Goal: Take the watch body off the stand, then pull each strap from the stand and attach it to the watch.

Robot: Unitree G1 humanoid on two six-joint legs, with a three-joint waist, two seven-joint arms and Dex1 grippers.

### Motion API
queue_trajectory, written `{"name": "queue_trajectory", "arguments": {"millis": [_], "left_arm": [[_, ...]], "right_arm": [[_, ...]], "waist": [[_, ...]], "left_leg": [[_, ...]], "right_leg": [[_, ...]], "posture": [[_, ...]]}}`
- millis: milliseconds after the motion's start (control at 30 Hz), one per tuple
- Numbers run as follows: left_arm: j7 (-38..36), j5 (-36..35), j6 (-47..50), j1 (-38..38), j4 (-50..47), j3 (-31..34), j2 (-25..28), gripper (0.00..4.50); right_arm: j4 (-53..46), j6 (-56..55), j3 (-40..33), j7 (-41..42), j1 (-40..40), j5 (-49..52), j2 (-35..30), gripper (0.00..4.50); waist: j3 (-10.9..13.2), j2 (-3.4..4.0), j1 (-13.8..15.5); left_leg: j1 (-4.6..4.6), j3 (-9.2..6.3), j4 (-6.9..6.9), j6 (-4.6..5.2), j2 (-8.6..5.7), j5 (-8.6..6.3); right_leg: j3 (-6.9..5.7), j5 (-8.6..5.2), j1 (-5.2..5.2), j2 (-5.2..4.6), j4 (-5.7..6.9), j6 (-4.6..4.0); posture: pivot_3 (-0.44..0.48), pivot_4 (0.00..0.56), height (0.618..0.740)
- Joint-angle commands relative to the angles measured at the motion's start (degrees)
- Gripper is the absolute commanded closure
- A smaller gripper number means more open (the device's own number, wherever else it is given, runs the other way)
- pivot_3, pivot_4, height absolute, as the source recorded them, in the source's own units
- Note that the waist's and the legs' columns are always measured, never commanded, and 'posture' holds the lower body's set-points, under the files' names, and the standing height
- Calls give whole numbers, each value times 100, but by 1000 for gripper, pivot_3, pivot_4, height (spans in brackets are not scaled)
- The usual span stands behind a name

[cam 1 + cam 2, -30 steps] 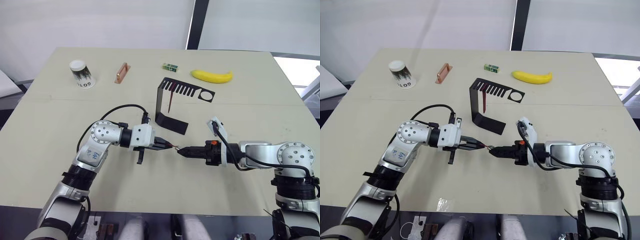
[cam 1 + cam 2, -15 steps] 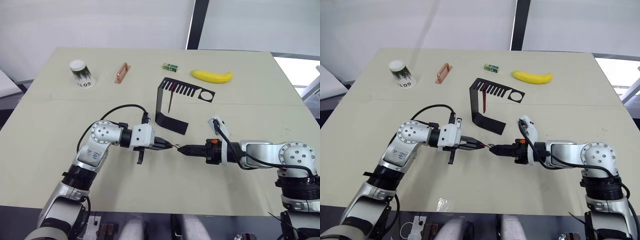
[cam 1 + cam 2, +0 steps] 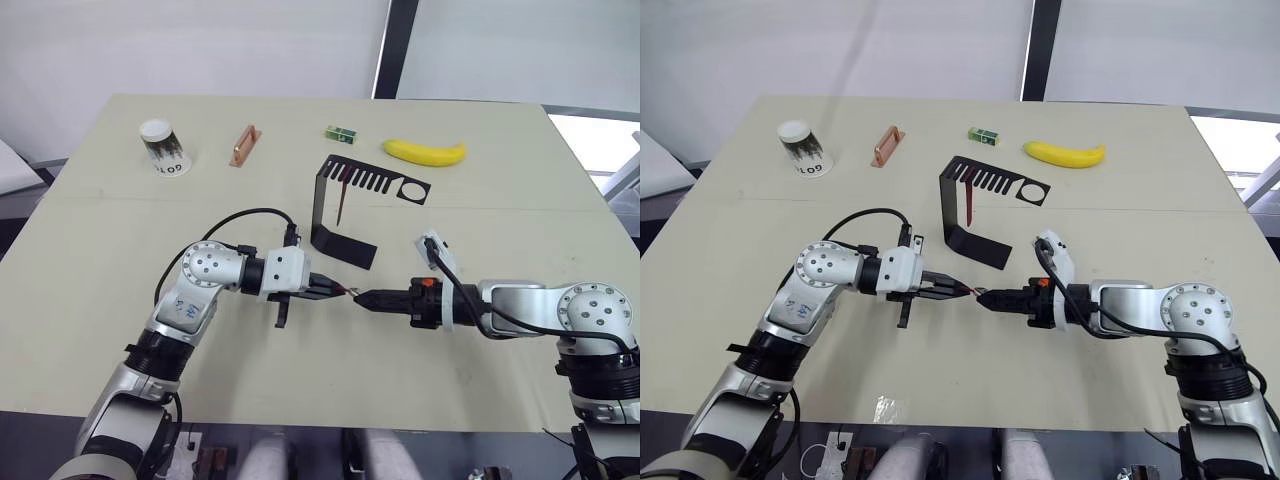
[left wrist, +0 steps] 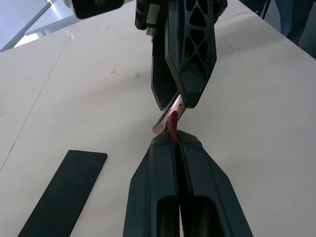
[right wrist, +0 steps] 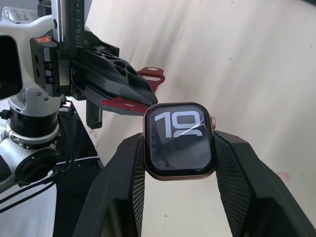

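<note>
First strap attachment, above the near-centre counter: right gripper (image 5: 178, 148) clamped on the small dark glossy-screened watch body (image 5: 178, 140); left gripper (image 4: 174, 140) closed on a slim dark-red strap (image 4: 173, 123) touching its edge. Next: slide strap fully into the case slot

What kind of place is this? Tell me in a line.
Probably a robot test lab rather than a home: a plain beige table against blank white panels, with unrelated props along its far side, namely a banana, a paper cup, a copper bar and a small green box.

We count one watch body (image 5: 179, 145), two straps (image 5: 129, 104) (image 3: 342, 200), one stand (image 3: 345, 208), one cup (image 3: 163, 147), one banana (image 3: 425, 152), one copper bar (image 3: 243, 146).
</note>
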Motion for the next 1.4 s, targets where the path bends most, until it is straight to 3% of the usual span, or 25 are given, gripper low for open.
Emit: {"name": "queue_trajectory", "arguments": {"millis": [33, 1400], "left_arm": [[36, -32, -18, -49, -66, -23, -59, 4500], [211, 162, 71, -200, 68, -112, -404, 4500]], "right_arm": [[-217, -155, 25, -43, -66, 323, -86, 2993], [-557, -551, 456, -117, -211, 369, -319, 2993]], "waist": [[0, 0, 1], [0, 0, 4]], "left_leg": [[0, 0, 0, 0, 0, 0], [-3, -2, 0, 2, 1, 0]], "right_leg": [[0, 0, 0, 0, 0, 0], [-2, 0, 0, 0, -4, 1]], "posture": [[0, 150, 740], [0, 150, 740]]}}
